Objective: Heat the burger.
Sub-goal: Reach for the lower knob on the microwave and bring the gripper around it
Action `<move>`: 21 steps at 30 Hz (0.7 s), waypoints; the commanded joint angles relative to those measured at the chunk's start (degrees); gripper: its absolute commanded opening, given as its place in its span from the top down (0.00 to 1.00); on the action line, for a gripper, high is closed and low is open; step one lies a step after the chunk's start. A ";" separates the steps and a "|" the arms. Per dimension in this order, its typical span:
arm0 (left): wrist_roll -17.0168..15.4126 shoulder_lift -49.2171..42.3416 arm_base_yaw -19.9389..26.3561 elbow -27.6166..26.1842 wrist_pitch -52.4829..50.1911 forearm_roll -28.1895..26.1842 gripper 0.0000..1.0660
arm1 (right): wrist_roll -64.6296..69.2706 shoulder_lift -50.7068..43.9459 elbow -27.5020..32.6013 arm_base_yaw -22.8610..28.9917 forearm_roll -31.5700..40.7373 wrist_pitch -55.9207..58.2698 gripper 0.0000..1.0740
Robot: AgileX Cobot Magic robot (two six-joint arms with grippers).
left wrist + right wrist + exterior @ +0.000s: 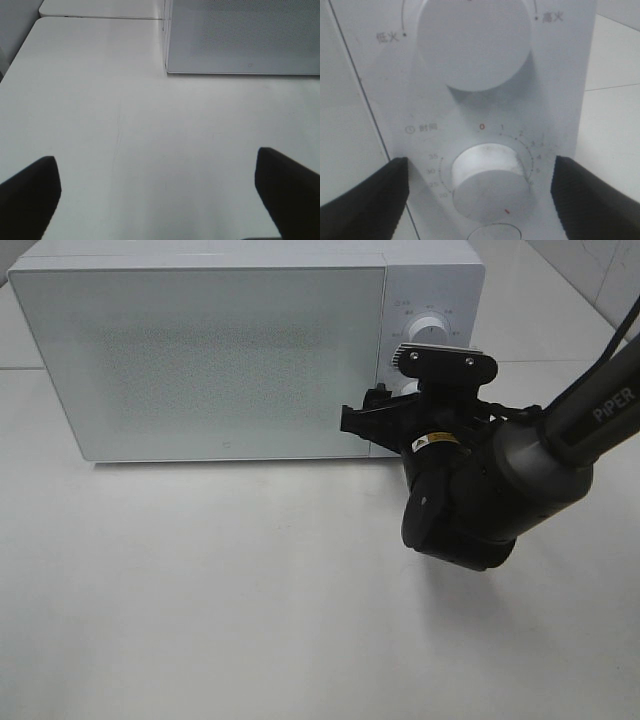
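Observation:
The burger is out of view in every frame. The white microwave (200, 350) stands at the back of the table with its door closed, and its lower front corner shows in the left wrist view (240, 35). My right gripper (390, 410) is open at the control panel. In the right wrist view its fingers (365, 200) stand on either side of the lower timer knob (490, 185) without touching it. The knob's red mark (506, 211) points away from the red 0. My left gripper (157, 185) is open and empty above bare table.
The upper power knob (472, 40) sits above the timer knob, and also shows in the high view (430, 330). The white table (200, 590) stretches in front of the microwave. A seam joins a second table behind (100, 17). The right arm (560, 430) reaches in from the right.

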 commanded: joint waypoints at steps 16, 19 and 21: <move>-0.23 -1.03 0.17 0.23 -0.69 -0.17 0.08 | -2.18 -0.06 -0.11 -0.63 1.32 -8.82 0.31; -0.23 -1.03 0.17 0.23 -0.69 -0.17 0.08 | -2.12 -0.06 0.46 -0.06 1.78 -8.82 0.31; -0.23 -1.03 0.17 0.23 -0.69 -0.17 0.08 | -1.83 -0.06 0.63 0.00 1.89 -9.17 0.31</move>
